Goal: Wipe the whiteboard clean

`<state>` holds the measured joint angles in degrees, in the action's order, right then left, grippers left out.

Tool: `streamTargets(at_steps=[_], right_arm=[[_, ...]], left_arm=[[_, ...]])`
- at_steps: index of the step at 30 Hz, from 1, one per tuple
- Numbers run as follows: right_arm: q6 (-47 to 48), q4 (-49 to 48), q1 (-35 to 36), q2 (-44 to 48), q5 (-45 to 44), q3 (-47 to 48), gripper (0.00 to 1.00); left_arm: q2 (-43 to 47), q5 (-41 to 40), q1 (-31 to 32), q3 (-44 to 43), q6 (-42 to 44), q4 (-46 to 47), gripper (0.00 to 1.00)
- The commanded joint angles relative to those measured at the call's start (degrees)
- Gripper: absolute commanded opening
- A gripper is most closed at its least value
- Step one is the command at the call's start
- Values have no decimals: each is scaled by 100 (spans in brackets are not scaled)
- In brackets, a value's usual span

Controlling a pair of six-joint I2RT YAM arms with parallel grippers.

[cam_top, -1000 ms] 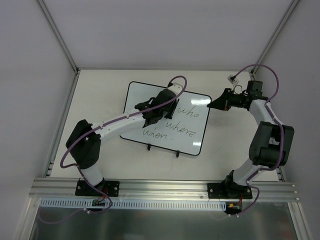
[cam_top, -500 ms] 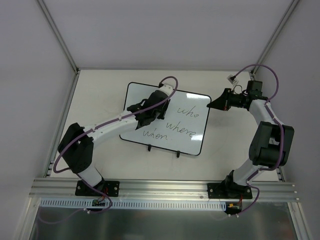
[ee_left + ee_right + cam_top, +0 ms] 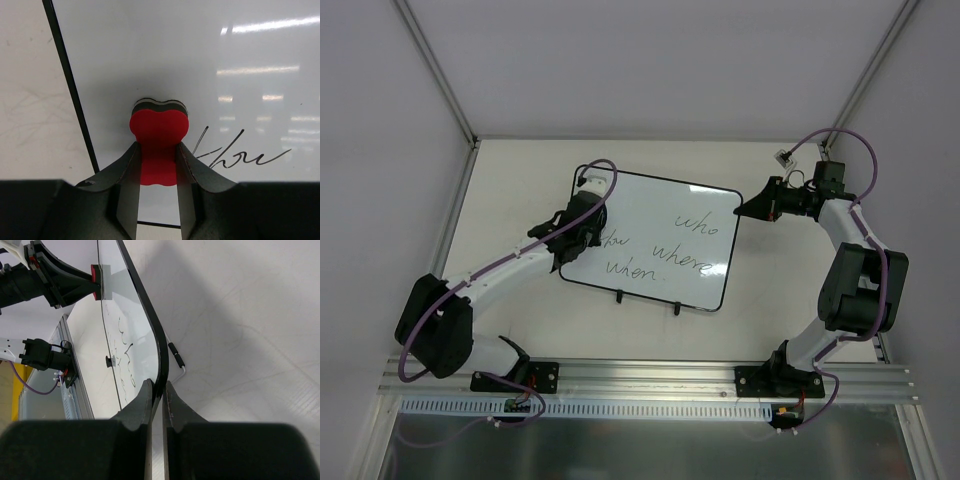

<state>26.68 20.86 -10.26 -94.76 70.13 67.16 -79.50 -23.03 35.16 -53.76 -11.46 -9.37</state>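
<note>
The left hand (image 3: 157, 147) is closed on a red eraser (image 3: 159, 125) and presses it against the whiteboard (image 3: 660, 205) near the board's 9 o'clock edge, just beside black handwriting (image 3: 678, 258). The whiteboard sits in the middle of the bench (image 3: 520, 180), turned slightly askew. At its 2 o'clock corner, the right hand (image 3: 157, 385) pinches the black frame between narrow fingers.

Bright, even overhead light; glare streaks across the whiteboard (image 3: 260, 50) beyond the fingers (image 3: 127, 185), themselves softly blurred and shadowed.
</note>
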Motion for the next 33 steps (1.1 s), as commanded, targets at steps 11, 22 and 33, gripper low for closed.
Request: streamTargets(at_steps=[11, 22, 33], right_arm=[[576, -337, -37, 151, -403, -1, 0], [575, -337, -37, 247, -456, -53, 0], [567, -329, -37, 292, -509, -141, 0]], left_arm=[[-144, 448, 61, 24, -348, 259, 0], [-917, 676, 1028, -855, 3, 523, 0], [-1103, 335, 1477, -874, 12, 515, 0]])
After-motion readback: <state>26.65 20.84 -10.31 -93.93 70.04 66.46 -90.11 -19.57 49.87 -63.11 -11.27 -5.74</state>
